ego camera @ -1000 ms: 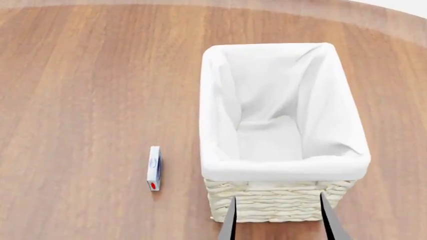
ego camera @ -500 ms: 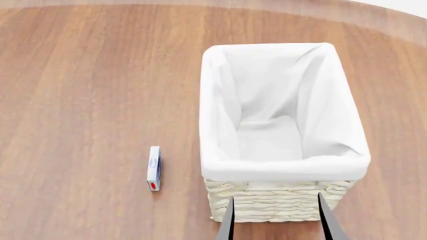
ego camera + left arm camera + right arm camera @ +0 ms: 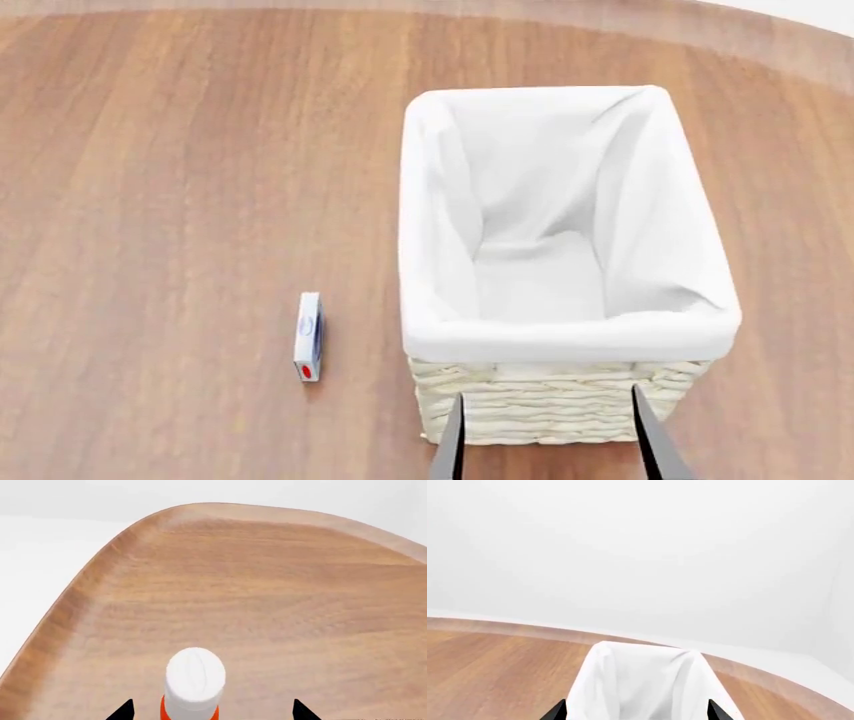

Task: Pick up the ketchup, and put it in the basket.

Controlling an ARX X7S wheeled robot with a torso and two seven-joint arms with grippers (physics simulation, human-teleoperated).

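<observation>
My right gripper [image 3: 545, 440] hangs spread wide before the basket [image 3: 567, 225]. My left gripper [image 3: 212, 711] straddles the upright ketchup [image 3: 193, 682] on the table [image 3: 267, 605], fingers parted, not touching it.

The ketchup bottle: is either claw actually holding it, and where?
Cannot be told. The ketchup stands between the left gripper fingertips, but any contact is below the picture's edge. The right gripper is open, holding nothing.

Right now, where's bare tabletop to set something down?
Widest: the wooden table left of the basket, beyond the small white box. Narrower strip right of the basket. In the left wrist view, open wood lies past the ketchup. Crowded: the basket's near side, at the right gripper.
</observation>
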